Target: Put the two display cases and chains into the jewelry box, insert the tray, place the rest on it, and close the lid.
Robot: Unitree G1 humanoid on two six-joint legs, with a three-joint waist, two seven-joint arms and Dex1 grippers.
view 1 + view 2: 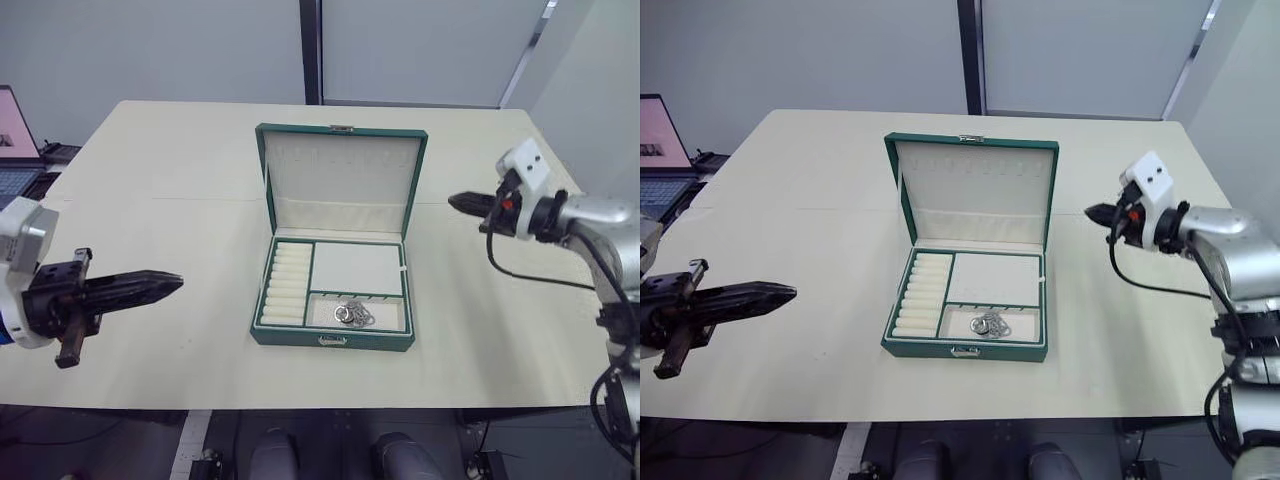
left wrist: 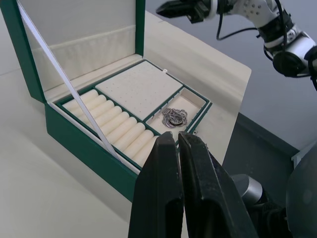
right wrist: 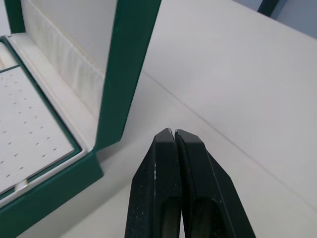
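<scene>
I see the green jewelry box [image 1: 335, 245] open mid-table [image 1: 160, 180], lid upright, tray [image 1: 335, 290] seated inside with chains [image 1: 353, 314] in its front compartment, my left gripper [image 1: 172, 281] pinched empty left of it, my right gripper [image 1: 455, 202] likewise right.

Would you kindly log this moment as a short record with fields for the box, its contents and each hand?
jewelry box: green, on the table
lid: open, standing upright
tray: in place, with ring rolls along its left
chains: silver, in the front compartment
left hand: shut, empty, left of the box
right hand: shut, empty, right of the lid
</scene>
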